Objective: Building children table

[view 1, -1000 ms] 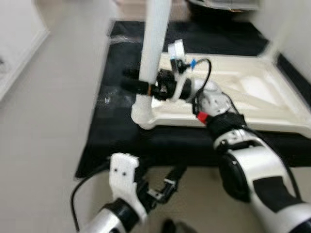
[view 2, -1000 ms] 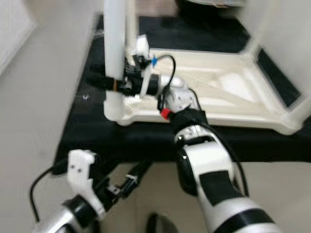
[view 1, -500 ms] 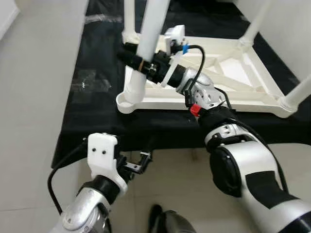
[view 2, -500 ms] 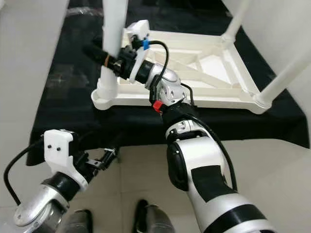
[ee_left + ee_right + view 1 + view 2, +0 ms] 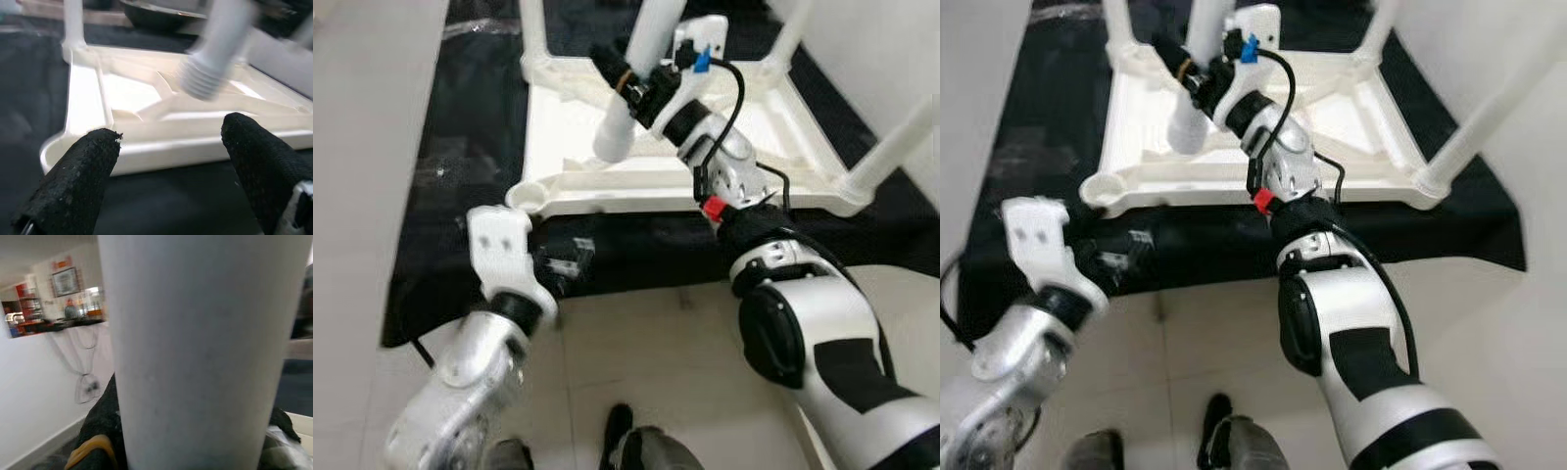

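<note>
The white children's table top (image 5: 636, 186) lies upside down on a black mat (image 5: 460, 147). Three white legs stand in its corners, among them the near right leg (image 5: 891, 147). The near left corner socket (image 5: 526, 196) holds no leg. My right gripper (image 5: 625, 73) is shut on a fourth white leg (image 5: 619, 122), held tilted, its threaded end (image 5: 200, 78) hanging over the table's underside, beyond that socket. In the right wrist view this leg (image 5: 195, 357) sits between the black fingers. My left gripper (image 5: 566, 264) is open, low in front of the table's near left corner, its fingers (image 5: 78, 181) empty.
The mat's edge meets pale floor tiles (image 5: 372, 147) on the left and in front. A white wall (image 5: 901, 39) rises at the right. A person's feet in dark shoes (image 5: 617, 431) stand on the tiles below the arms.
The view has shifted. The leg held by my right gripper has come out of the near left socket and now hangs tilted farther in. My left gripper has risen toward the table's front corner.
</note>
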Controlling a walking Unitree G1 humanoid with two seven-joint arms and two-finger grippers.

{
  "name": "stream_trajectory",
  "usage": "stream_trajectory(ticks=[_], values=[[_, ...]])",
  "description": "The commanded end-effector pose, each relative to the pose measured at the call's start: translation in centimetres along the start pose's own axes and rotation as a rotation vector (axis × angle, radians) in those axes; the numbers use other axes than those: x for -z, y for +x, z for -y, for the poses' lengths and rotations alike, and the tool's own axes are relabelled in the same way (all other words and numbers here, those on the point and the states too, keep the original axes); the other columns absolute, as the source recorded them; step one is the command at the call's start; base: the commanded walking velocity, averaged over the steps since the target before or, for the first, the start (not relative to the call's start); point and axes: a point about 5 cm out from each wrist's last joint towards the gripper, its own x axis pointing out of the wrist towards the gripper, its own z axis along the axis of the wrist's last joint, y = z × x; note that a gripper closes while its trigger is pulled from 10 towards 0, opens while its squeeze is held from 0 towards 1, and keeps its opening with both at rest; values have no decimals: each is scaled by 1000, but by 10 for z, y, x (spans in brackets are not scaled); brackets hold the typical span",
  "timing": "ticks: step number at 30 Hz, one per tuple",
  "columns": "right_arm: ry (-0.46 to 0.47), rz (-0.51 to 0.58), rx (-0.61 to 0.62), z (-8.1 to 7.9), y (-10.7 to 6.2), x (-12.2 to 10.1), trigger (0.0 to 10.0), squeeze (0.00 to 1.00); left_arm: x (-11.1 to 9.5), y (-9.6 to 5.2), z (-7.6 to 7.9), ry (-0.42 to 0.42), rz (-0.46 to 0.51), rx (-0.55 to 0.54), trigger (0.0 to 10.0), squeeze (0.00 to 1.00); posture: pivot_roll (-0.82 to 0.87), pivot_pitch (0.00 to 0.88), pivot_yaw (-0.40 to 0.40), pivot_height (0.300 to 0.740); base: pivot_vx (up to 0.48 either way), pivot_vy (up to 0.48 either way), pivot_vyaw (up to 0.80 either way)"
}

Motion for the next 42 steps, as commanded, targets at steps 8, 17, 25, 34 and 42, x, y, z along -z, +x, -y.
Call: stream_trajectory(ticks=[8,17,25,34,42], values=[[-97,37,78,11,-11,-3,10000,0,-17,17,-31,71,85,-198,10000,0,130,70,-114,740,120,0,0],[-123,21,89,9,-16,4,10000,0,-18,21,-51,68,58,-334,10000,0,136,57,-117,740,-165,281,0],[-149,15,106,9,-22,8,10000,0,-4,29,-47,180,-16,-313,10000,0,128,50,-109,740,103,-321,0],[-160,3,119,11,-28,11,10000,0,4,33,-52,222,-53,-368,10000,0,116,59,-103,740,162,303,0],[-193,3,158,10,-31,13,10000,0,-3,33,-45,198,-10,-333,10000,0,119,65,-108,740,47,0,95]])
